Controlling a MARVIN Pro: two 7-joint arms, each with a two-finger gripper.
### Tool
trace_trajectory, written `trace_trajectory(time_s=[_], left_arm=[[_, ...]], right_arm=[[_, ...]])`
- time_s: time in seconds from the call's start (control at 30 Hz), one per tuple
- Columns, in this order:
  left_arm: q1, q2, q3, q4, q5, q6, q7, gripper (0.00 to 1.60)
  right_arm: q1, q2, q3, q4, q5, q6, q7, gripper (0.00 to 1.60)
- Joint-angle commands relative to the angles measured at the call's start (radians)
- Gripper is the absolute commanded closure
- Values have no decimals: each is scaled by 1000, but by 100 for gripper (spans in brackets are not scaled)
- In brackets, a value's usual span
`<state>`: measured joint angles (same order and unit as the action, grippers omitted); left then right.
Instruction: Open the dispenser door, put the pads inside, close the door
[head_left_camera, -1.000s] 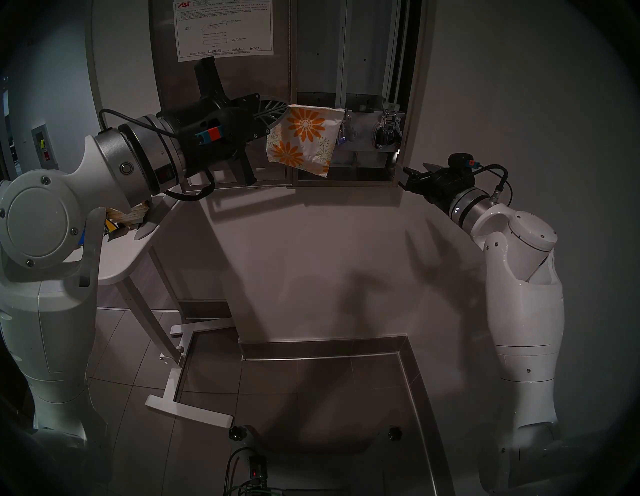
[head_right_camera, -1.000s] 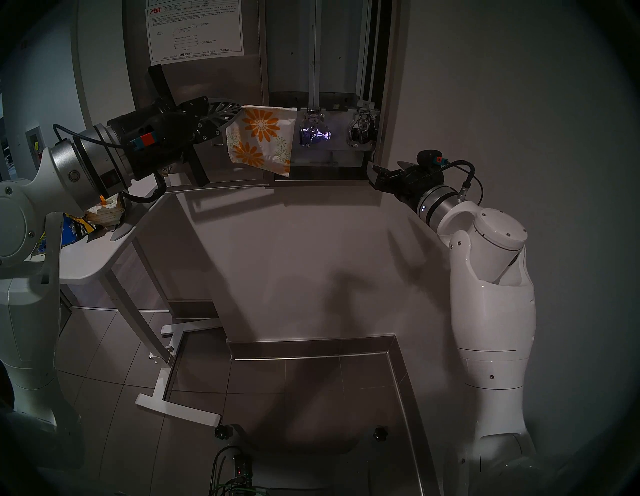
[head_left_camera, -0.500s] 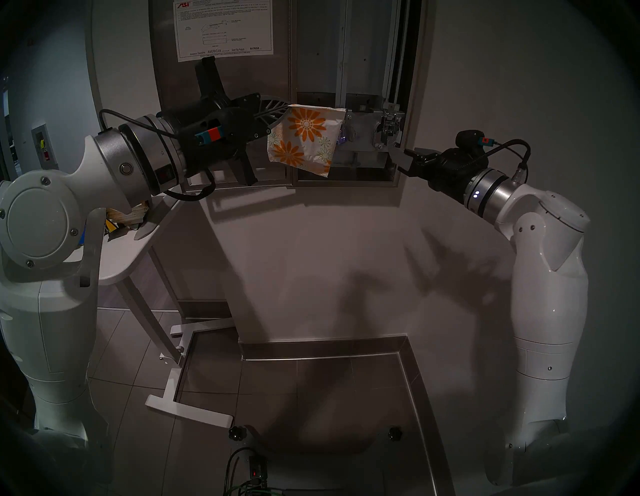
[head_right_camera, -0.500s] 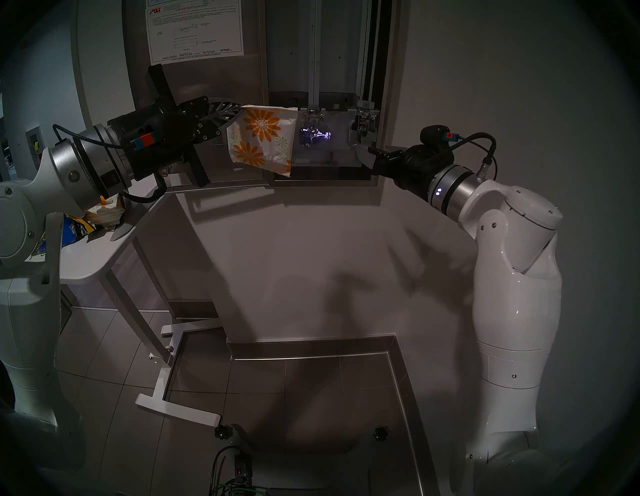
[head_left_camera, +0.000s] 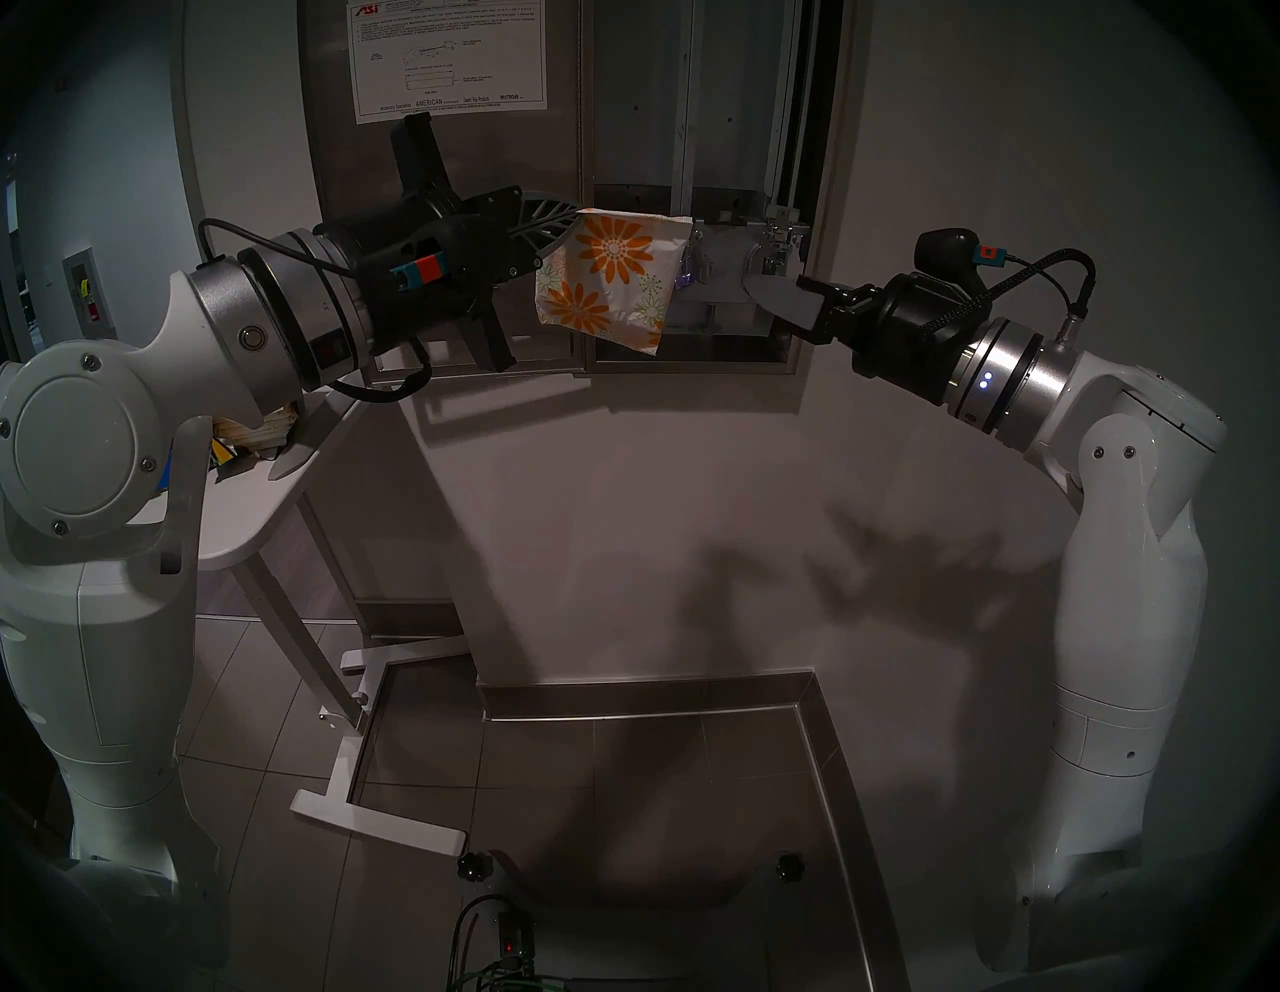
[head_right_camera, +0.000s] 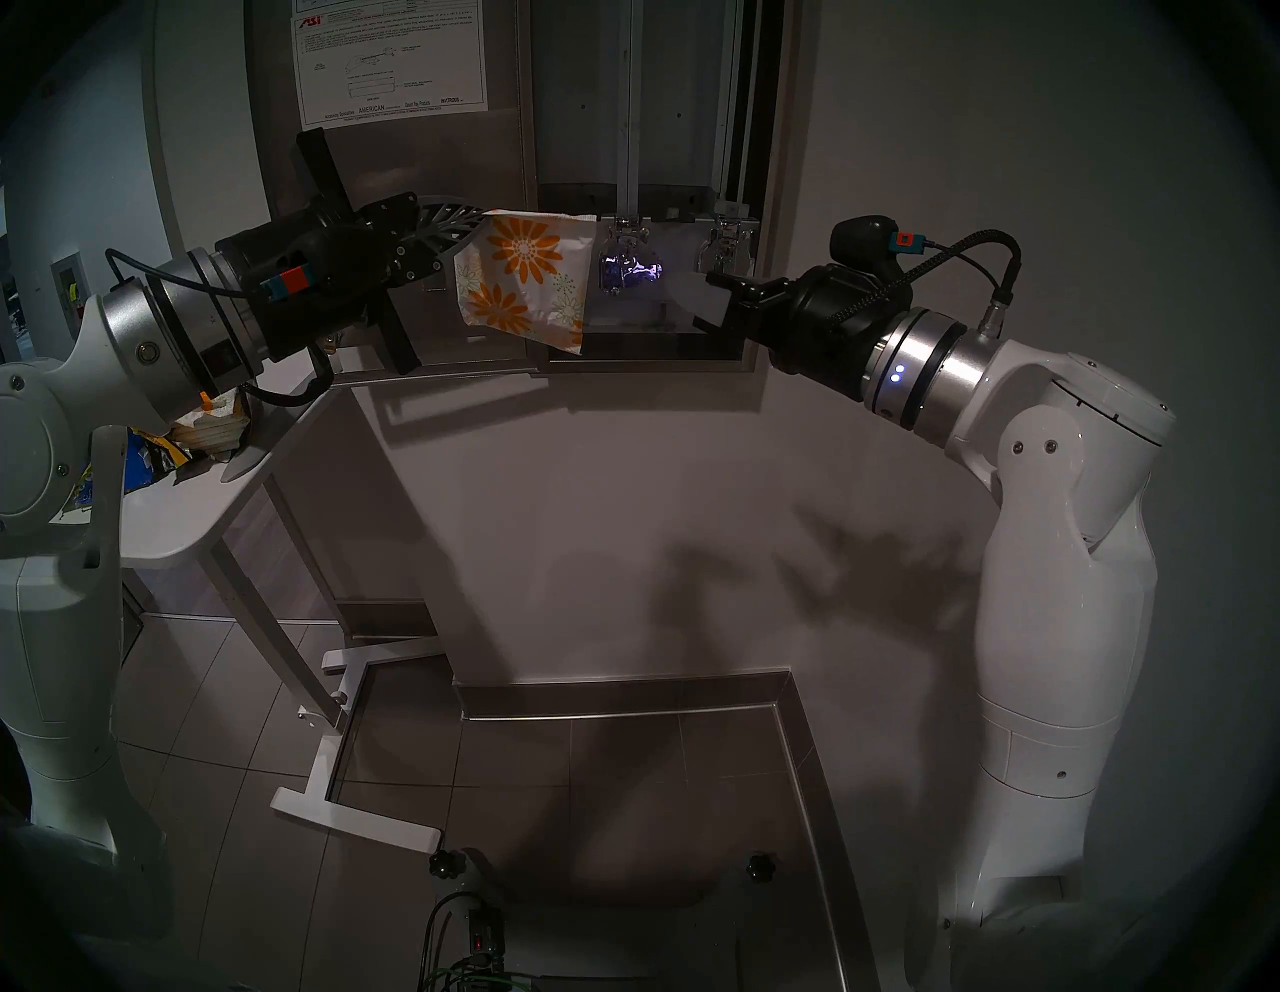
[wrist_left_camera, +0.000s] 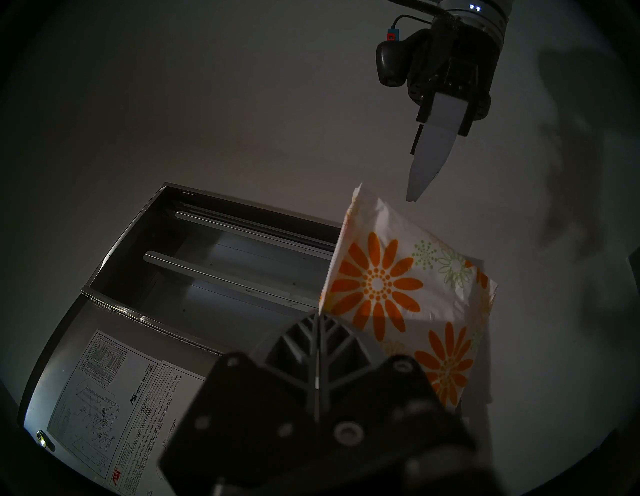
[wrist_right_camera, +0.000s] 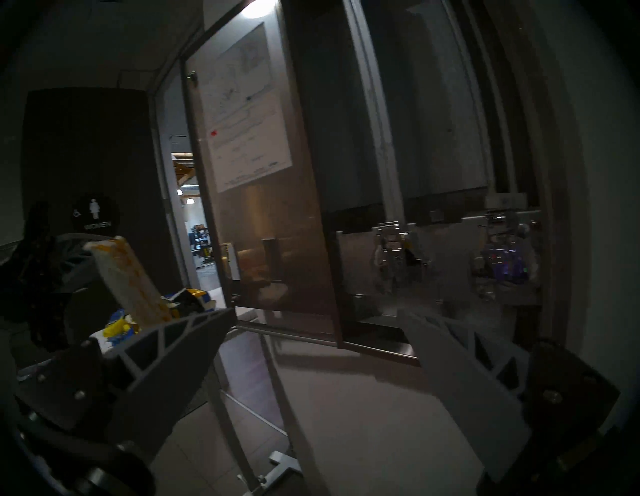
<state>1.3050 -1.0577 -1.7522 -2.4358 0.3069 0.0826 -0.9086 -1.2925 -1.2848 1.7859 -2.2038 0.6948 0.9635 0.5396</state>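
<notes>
Left gripper (head_left_camera: 557, 225) clamped on corner of flower-print pad (head_left_camera: 609, 280), pad dangling right in front of open dispenser (head_left_camera: 699, 138). Dispenser door (head_left_camera: 450, 159) swung wide to left. Right gripper (head_left_camera: 779, 298) fingers spread, empty, just right of pad.

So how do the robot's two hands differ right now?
The left gripper is shut, its fingers pinching a corner of a flower-print pad; the right gripper is open and holds nothing. The left one sits in front of the open dispenser door, while the right one reaches in from the other side, before the dispenser. Both point roughly level, toward each other.
</notes>
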Motion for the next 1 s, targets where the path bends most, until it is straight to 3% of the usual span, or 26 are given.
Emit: trace_trajectory(time_s=[0.0,0.63,0.97], left_arm=[[-28,-2,-10,-8,1,4,9,160],[-30,-7,-10,-8,4,4,4,160],[-31,-10,-10,-8,5,4,1,160]], right_arm=[[23,38,-43,-27,74,-4,-27,0],[101,150,-149,10,206,-4,-89,0],[135,196,-169,14,257,-4,-115,0]])
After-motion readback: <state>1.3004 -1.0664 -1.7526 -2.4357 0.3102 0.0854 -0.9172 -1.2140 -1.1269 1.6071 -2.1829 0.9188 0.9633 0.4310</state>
